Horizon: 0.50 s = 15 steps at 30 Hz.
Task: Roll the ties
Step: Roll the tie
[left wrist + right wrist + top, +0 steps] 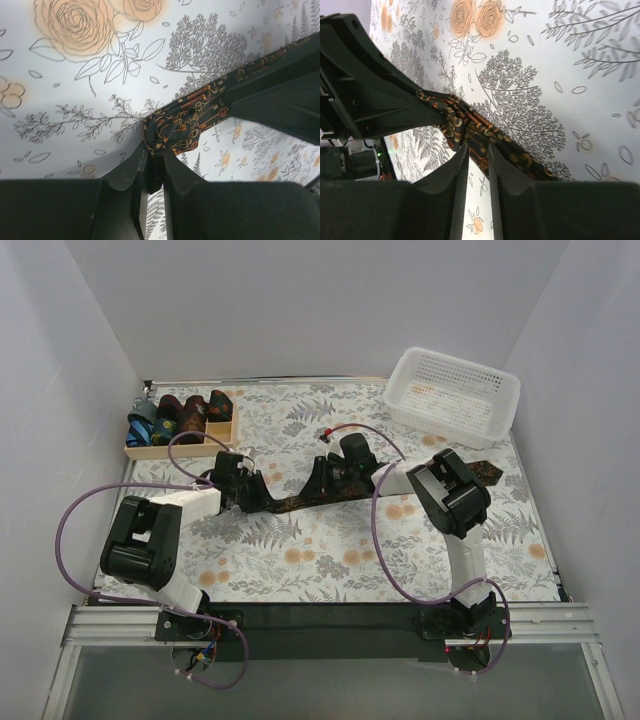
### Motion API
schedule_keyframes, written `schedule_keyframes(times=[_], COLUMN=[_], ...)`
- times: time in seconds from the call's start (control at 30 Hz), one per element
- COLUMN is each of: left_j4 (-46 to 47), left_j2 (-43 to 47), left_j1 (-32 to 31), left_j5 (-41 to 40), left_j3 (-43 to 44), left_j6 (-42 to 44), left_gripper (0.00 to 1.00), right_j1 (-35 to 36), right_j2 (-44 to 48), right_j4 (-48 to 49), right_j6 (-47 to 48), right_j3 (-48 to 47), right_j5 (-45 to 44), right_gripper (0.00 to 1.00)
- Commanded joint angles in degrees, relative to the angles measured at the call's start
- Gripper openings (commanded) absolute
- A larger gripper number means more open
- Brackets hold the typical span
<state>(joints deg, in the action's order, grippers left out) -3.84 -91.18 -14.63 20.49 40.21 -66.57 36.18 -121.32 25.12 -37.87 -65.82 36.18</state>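
Observation:
A dark brown-black tie (292, 502) with small orange marks lies stretched across the middle of the table, its far end (488, 472) at the right. My left gripper (243, 504) is shut on the tie's left end. In the left wrist view the fabric (187, 125) bunches at the closed gripper (155, 152). My right gripper (318, 483) is a little further along the tie. In the right wrist view the tie (470, 127) runs across the tips of the gripper (477, 146), whose jaws stand narrowly apart over it.
A shallow wooden tray (150, 450) at the back left holds several rolled ties (192, 412). A white mesh basket (455, 395) stands at the back right. A floral cloth (330, 550) covers the table. Purple cables loop over both arms.

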Motion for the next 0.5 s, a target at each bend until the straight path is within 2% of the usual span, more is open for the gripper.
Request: schedule_keyframes(times=[0.0,0.2,0.47], left_j4=[-7.8,-13.1,-21.1], left_j2=[3.4,5.9,7.4], left_j1=[0.4,0.4,0.4], left_j5=[-2.9,-6.9,-17.1], left_j3=[1.7,3.9,8.8], left_j6=[6.2,9.6,11.8], left_gripper=[0.00,0.00,0.00], right_j1=[-0.7,-0.7,-0.7], right_j2=[4.2,8.2,14.3], right_j4=[-5.8,-10.4,-16.9], right_j6=[5.3,10.4,16.1], right_j3=[0.6,1.6,4.0], right_j5=[-4.5,-8.0,-14.0], right_gripper=[0.25,0.25,0.24])
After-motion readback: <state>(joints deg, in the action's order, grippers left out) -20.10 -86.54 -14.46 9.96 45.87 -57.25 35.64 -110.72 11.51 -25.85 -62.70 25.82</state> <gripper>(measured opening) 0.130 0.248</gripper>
